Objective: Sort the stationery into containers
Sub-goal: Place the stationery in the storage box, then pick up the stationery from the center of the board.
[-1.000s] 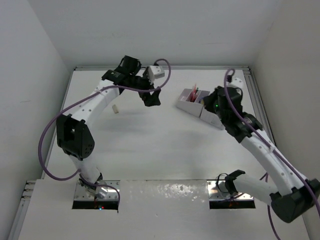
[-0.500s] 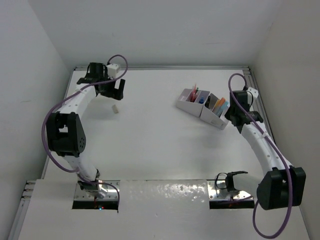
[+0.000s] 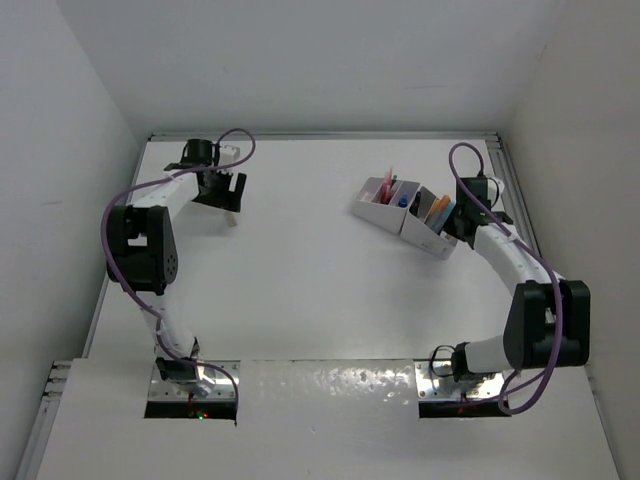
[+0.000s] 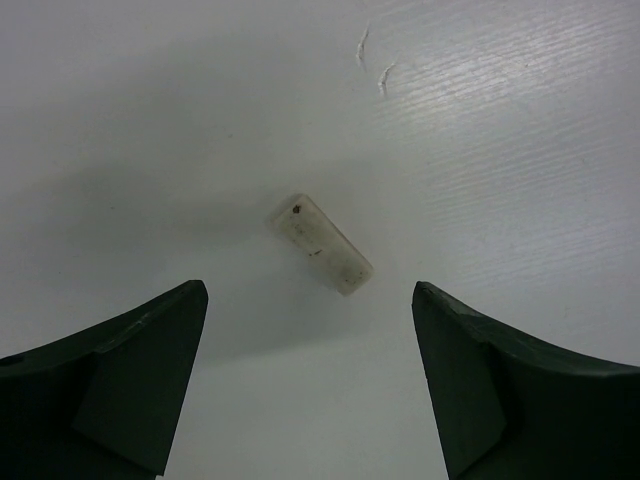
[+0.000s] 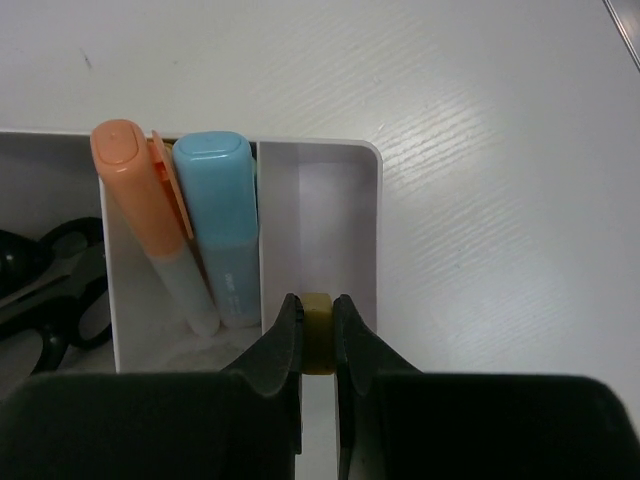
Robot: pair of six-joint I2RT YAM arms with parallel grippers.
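Note:
The white organizer point(image 3: 376, 212) stands at the back right; in the right wrist view its rim point(image 5: 320, 146) frames white compartments. One compartment holds an orange marker point(image 5: 148, 225) and a blue marker point(image 5: 219, 228); black scissors point(image 5: 52, 290) lie in the one to the left. My right gripper point(image 5: 318, 312) is shut on a small yellow-green eraser point(image 5: 318, 332) just above the organizer's rightmost compartment; in the top view it point(image 3: 457, 222) is at the organizer's right end. My left gripper point(image 4: 310, 300) is open, hovering over a whitish eraser point(image 4: 320, 243) that lies on the table at the far left point(image 3: 231, 220).
Pink and red pens point(image 3: 388, 183) stand in the organizer's left compartment. The enclosure's walls run close behind the left gripper point(image 3: 222, 190) and to the right of the right arm. A small scratch point(image 4: 372, 60) marks the table beyond the whitish eraser.
My left arm swung from the table's middle back to the far left, over the whitish eraser. My right arm drew off the organizer and came back to its right end.

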